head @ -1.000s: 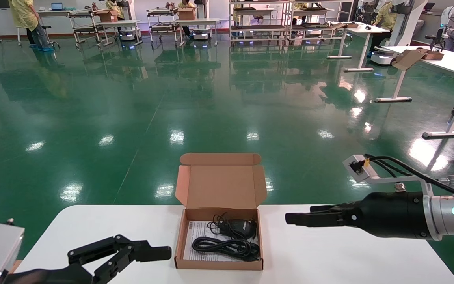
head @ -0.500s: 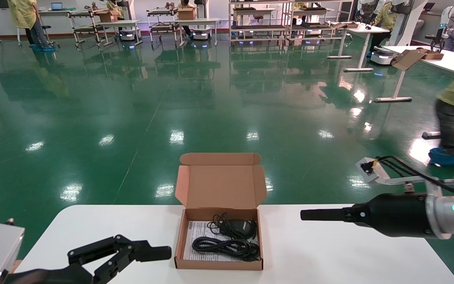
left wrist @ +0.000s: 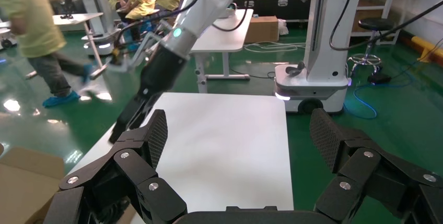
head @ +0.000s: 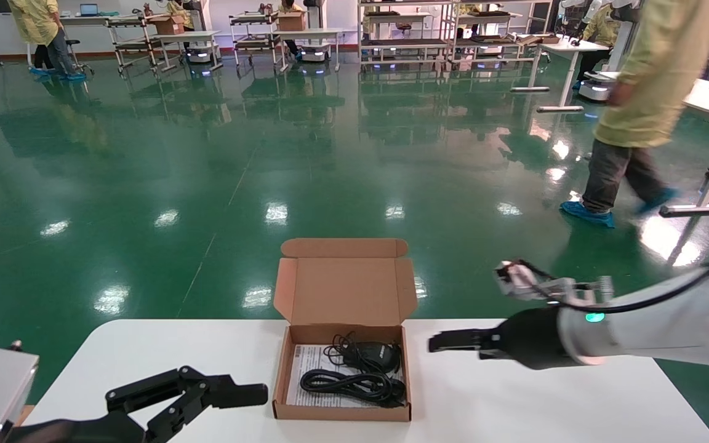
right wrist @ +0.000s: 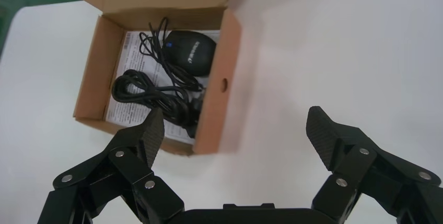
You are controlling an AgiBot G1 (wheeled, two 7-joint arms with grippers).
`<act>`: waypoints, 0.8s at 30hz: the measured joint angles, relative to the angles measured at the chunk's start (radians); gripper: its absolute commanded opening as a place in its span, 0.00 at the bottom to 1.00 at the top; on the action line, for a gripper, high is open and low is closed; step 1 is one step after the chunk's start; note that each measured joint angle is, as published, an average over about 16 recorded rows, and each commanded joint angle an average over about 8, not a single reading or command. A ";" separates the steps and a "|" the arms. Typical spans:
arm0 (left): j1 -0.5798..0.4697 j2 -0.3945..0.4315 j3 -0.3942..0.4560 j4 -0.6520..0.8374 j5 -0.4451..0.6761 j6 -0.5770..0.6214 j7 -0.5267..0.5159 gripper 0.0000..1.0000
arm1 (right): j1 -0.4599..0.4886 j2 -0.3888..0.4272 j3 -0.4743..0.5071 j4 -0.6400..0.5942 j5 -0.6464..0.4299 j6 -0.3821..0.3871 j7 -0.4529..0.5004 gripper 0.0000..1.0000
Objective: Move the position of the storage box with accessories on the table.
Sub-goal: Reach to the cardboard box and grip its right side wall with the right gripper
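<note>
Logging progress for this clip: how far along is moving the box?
Nothing done yet: the storage box sits lid-open on the table, power adapter and cables inside, ungripped. In hand: the right gripper, open, hovers beside it. The left gripper waits open. Left: grasp and move.

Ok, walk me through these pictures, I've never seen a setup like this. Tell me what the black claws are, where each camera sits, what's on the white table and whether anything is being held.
The black claws are a two-armed robot's grippers. The wide picture comes from a camera on its head; the other two come from cameras on each wrist, looking out between that arm's own fingers. On the table stands a small cardboard storage box with its lid flipped up. Inside lie a black power adapter, coiled black cables and a printed paper sheet. The left gripper is held open high above the table, to the box's left. The right gripper hovers open over the table to the box's right. Neither holds anything. A person walks past on the green floor behind.
</note>
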 measured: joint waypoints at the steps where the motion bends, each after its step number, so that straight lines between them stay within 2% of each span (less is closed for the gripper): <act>1: 0.000 0.000 0.000 0.000 0.000 0.000 0.000 1.00 | -0.005 -0.011 -0.004 0.005 -0.006 0.014 0.012 1.00; 9: 0.000 0.000 0.000 0.000 0.000 0.000 0.000 1.00 | -0.062 -0.063 -0.038 0.080 -0.050 0.118 0.089 1.00; 24: 0.000 0.000 0.000 0.000 0.000 0.000 0.000 1.00 | -0.178 -0.072 -0.099 0.241 -0.080 0.340 0.194 1.00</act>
